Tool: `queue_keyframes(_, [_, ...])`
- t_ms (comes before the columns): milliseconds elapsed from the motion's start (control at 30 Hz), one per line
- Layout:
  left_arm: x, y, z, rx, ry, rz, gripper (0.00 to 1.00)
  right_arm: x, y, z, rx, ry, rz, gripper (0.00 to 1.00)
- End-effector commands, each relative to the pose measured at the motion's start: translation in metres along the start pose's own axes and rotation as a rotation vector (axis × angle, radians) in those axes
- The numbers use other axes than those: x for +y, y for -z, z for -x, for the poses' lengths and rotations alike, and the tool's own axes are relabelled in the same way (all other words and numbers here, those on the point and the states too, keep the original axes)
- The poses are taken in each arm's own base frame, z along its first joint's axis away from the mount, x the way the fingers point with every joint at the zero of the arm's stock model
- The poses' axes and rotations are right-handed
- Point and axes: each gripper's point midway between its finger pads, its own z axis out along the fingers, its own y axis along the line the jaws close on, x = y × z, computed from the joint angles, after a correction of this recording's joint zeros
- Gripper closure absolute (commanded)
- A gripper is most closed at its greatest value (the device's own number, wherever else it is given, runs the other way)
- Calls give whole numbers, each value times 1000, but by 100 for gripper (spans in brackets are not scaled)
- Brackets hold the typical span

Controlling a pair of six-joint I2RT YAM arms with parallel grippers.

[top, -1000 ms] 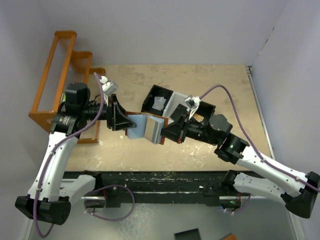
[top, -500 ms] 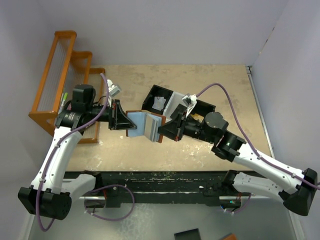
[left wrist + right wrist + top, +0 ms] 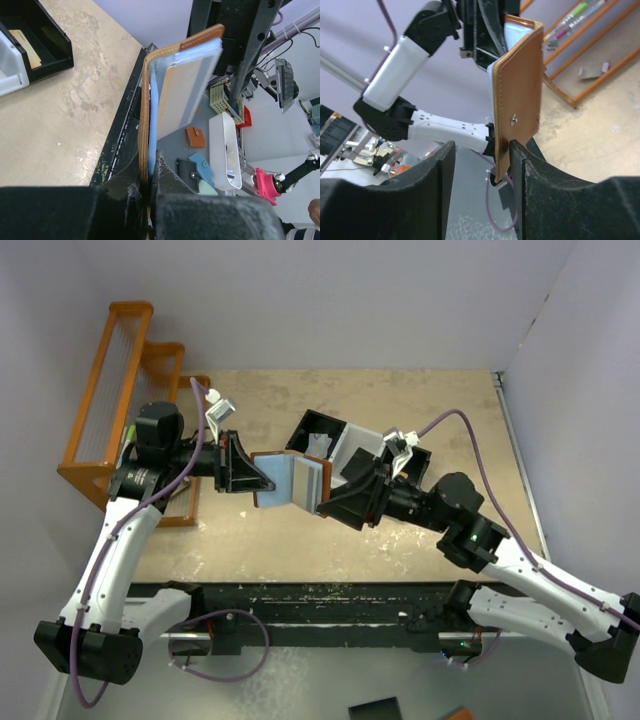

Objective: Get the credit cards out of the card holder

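Observation:
The card holder (image 3: 288, 480), brown leather with pale blue lining, hangs open in the air between both arms. My left gripper (image 3: 252, 478) is shut on its left edge; in the left wrist view the leather and lining (image 3: 145, 125) are pinched between the jaws (image 3: 149, 170). A flat pale panel (image 3: 186, 90) lies inside the fold; I cannot tell whether it is a pocket or the credit cards. My right gripper (image 3: 480, 160) stands open around the lower edge of the snap flap (image 3: 520, 95), which touches the right finger (image 3: 520, 160).
A black-and-white compartment tray (image 3: 345, 445) with a white scrap (image 3: 318, 447) sits on the table just behind the wallet. An orange wire rack (image 3: 120, 390) stands at the far left. The tan tabletop (image 3: 430, 400) runs to the walls.
My left gripper closed on the wallet's left edge. My right gripper then let go of the right flap and now stands open; the wallet shifted slightly.

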Motion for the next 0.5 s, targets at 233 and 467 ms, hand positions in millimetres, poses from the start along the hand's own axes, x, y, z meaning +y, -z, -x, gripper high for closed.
queue_keyframes(233, [-26, 4, 15, -28, -73, -43, 100, 29, -7, 16, -31, 29, 129, 70])
queue_keyframes(467, [-30, 5, 14, -24, -80, -56, 100, 10, -11, 15, -24, 27, 27, 75])
